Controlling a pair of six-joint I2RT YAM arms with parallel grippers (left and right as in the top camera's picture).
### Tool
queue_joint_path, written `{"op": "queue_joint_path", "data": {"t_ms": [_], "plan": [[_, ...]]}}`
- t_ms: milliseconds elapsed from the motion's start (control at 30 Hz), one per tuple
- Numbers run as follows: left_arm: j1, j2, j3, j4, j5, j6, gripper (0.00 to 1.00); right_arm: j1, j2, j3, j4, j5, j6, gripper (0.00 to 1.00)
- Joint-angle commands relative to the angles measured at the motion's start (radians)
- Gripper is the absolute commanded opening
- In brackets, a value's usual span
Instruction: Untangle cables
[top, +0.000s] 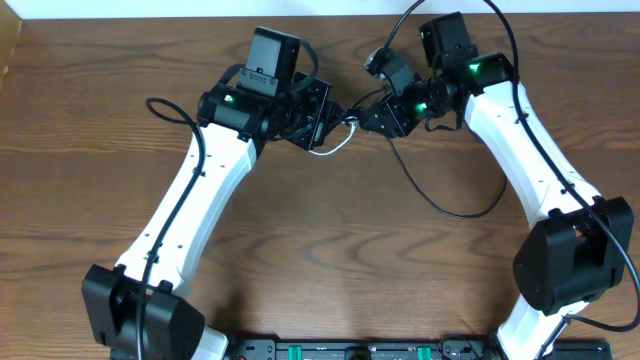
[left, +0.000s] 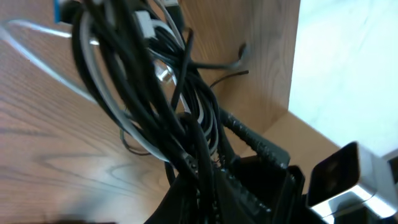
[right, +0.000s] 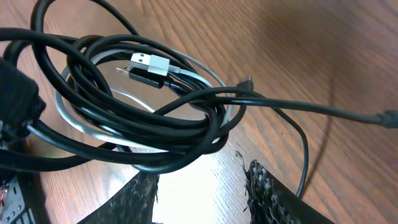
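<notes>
L arm: left end effector (top: 322, 118) is clamped hard on the cables (top: 340, 128). The whole lot comes out of it as 1 knotted coil. Can't tell if the coil rests on the worktop (top: 330, 260) or hangs just clear.

R arm: right end effector (right: 199, 190) has its fingers apart at roughly mid width, with nothing between them. The coil sits right at its mouth, just ahead of the fingertips. Contact or not, can't tell.

Key geometry:
- The coil lies between the 2 end effectors, far-middle of the worktop. L holds 1 side and R faces it from the other, so R is the only free arm.
- From the R wrist cam the coil is an oval w/ its long axis across the finger gap. IMO going straight in would straddle several strands at once.
- The white cable (right: 81, 121) loops round inside the black turns. The silver USB plug (right: 149, 62) sits on top, a black plug just beside it.
- 1 black lead (right: 311, 109) leaves the coil sideways and ends in a small plug up in the air. Prob the easiest strand to single out.
</notes>
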Motion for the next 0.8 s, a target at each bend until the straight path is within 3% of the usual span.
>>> {"op": "queue_joint_path", "data": {"t_ms": [0,133,333,567,767], "plan": [[-0.003,0.003,-0.003,0.001,0.074,0.122,0.07,0.019,0.002,-0.001,0.017,-0.064,0.016,0.43],[-0.003,0.003,-0.003,0.016,0.085,0.247,0.07,0.026,0.002,-0.001,0.019,-0.088,0.015,0.44],[-0.003,0.003,-0.003,0.025,0.128,0.547,0.07,0.026,-0.001,-0.001,0.029,-0.172,0.015,0.48],[-0.003,0.003,-0.003,0.032,0.228,0.612,0.07,0.031,-0.001,-0.001,0.056,-0.228,0.021,0.51],[-0.003,0.003,-0.003,0.134,0.451,0.663,0.08,0.035,0.000,-0.001,0.107,-0.217,0.097,0.46]]}}
